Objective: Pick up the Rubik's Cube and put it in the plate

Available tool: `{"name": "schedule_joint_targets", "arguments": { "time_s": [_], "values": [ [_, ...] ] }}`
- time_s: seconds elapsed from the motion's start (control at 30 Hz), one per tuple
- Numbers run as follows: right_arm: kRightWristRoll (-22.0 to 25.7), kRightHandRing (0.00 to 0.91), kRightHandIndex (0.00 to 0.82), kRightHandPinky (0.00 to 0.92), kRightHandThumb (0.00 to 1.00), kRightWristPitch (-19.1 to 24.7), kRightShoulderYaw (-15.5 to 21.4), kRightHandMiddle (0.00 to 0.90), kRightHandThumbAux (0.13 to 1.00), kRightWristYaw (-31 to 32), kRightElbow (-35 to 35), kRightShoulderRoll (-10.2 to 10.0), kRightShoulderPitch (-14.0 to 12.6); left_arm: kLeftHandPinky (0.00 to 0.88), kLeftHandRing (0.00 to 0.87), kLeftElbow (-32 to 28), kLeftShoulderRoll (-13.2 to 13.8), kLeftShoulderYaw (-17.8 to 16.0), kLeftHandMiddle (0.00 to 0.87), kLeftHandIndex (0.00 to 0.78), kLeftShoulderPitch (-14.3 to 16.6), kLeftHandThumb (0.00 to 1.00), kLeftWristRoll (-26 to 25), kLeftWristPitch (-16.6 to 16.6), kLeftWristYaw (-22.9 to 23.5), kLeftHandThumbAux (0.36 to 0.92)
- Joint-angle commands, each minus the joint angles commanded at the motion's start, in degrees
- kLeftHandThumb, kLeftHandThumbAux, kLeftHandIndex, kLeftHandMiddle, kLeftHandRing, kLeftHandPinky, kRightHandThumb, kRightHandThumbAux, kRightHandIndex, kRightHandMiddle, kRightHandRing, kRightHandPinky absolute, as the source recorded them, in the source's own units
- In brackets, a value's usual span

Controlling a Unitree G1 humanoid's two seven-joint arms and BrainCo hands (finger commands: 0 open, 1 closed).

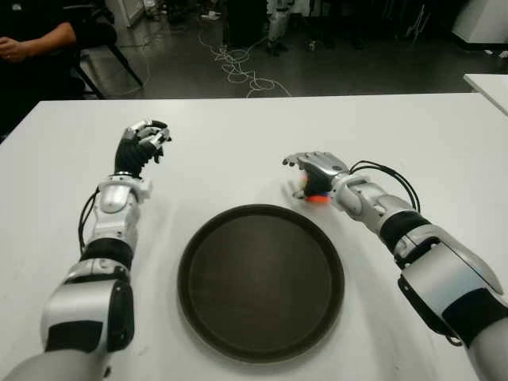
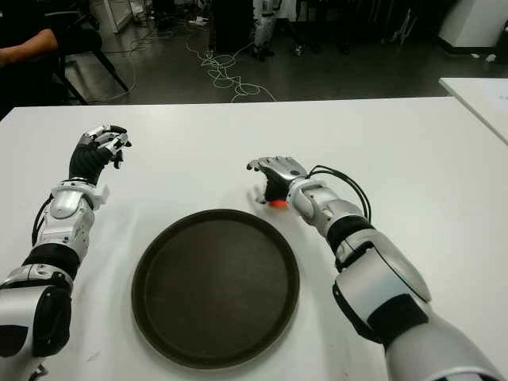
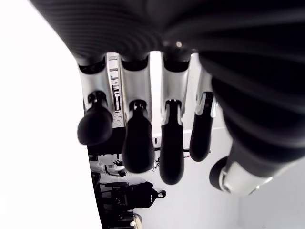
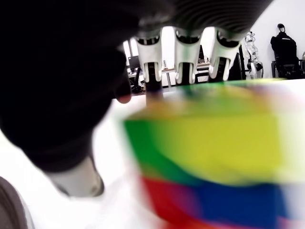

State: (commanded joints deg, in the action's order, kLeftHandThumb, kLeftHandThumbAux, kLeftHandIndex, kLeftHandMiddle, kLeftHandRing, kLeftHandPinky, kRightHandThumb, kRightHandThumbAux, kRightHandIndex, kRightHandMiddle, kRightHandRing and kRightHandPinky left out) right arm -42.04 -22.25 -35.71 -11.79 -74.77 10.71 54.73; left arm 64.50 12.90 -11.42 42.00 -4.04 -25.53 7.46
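Rubik's Cube (image 4: 209,157) is right under my right hand (image 1: 317,176), on the white table (image 1: 413,135) just past the far right edge of the plate (image 1: 260,282), not in it yet. From the head cam I only catch an orange-red bit peeking out below the palm; wrist cam shows yellow, green, red and blue faces filling most of the view, blurry tho. My right fingers (image 4: 183,52) are reaching out past the cube, thumb standing apart from it, so it doesn't look like I'm closed around it yet, but can't tell if it's off the table or sitting on it. The plate is round, dark brown, w/ nothing in it, center of the table close to me. Left hand (image 1: 143,144) is up off to the left, well apart from the plate, fingers (image 3: 138,143) loosely curled, holding nothing. Bg: dark floor w/ a tangle of cables (image 1: 238,67) and a person (image 1: 36,40) seated far left.
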Motion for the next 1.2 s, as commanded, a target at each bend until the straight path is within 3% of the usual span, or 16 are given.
{"name": "schedule_joint_targets", "arguments": {
  "time_s": [1.2],
  "values": [
    [0.1,0.605,0.414,0.631,0.691,-0.5,0.2,0.57,0.74,-3.6,0.6,0.5,-0.2,0.741,0.688,-0.5,-0.1,-0.1,0.549,0.407,-0.2,0.836,-0.3,0.3,0.0,0.669]
  ]
}}
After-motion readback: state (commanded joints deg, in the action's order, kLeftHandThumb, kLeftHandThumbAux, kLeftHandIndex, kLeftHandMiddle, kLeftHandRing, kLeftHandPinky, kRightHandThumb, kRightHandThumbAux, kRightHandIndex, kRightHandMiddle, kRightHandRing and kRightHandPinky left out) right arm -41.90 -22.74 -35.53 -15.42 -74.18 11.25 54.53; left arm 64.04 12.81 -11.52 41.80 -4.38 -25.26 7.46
